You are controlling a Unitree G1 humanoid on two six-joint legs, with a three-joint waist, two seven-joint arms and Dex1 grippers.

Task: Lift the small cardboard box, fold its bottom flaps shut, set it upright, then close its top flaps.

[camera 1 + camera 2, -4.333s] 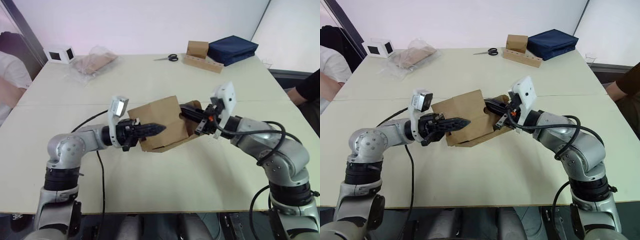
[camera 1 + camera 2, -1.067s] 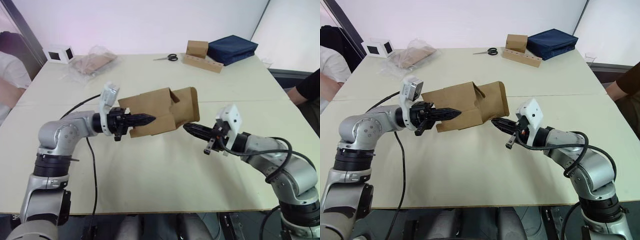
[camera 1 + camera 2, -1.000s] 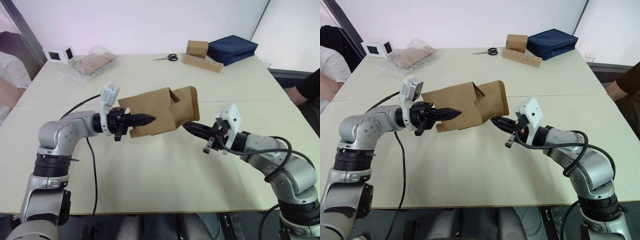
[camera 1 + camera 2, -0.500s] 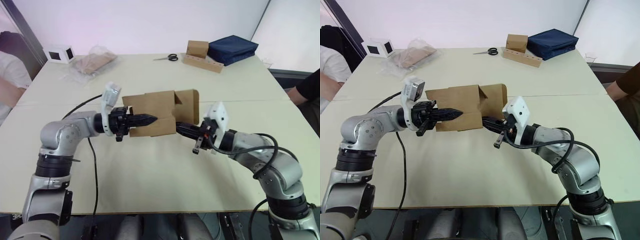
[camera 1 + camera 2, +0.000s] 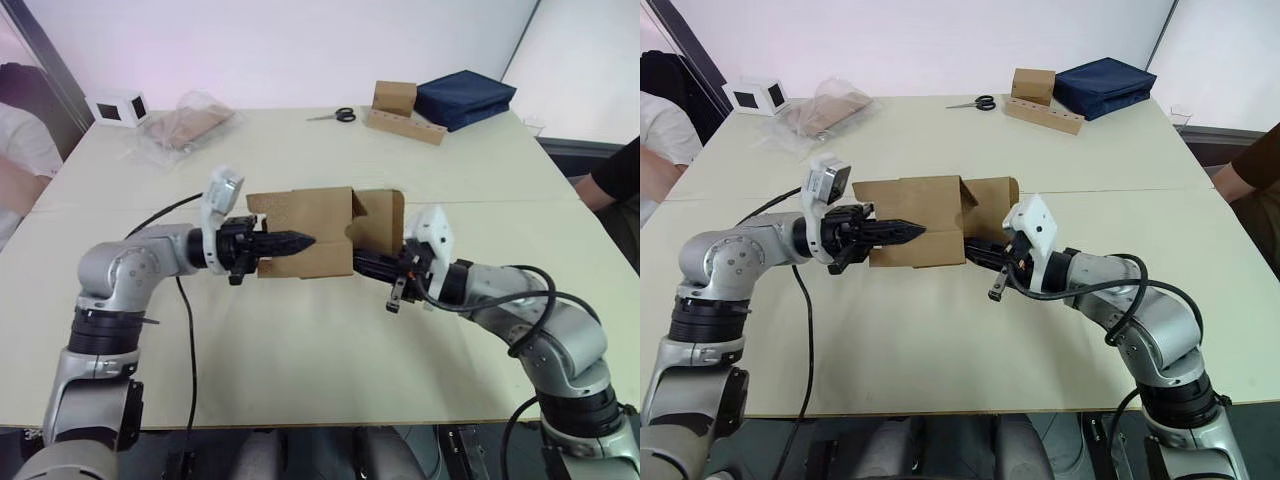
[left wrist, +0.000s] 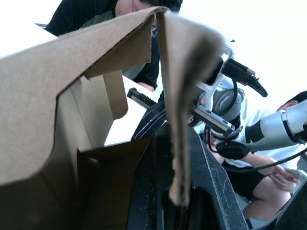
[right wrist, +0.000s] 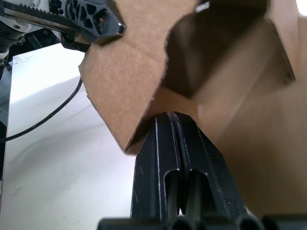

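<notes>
- The left gripper (image 5: pixel 300 241) was clamped on a side wall of the small cardboard box (image 5: pixel 305 245); in the left wrist view its fingers (image 6: pixel 204 184) stood pressed to either face of one cardboard panel.
- The right gripper (image 5: pixel 358 262) had its two fingers (image 7: pixel 175 143) closed together, holding nothing, with the tips touching the lower edge of the box at its open end.
- The small cardboard box was held lying on its side, clear above the table (image 5: pixel 300 360), between the two grippers.
- The flaps (image 5: pixel 383 218) at the box end nearest the right gripper stood open, and the right wrist view looked into the hollow interior past them. Whether these were the bottom or the top flaps could not be told.
- Beyond the box, at the far right of the table, lay a navy bag (image 5: pixel 464 97) with a brown box (image 5: pixel 395 97) just beside it on a wooden block (image 5: pixel 405 127), and scissors (image 5: pixel 337 116) near the block.
- Beyond the box to the far left lay a plastic bag (image 5: pixel 187 122) and a white cube box (image 5: pixel 120 107).
</notes>
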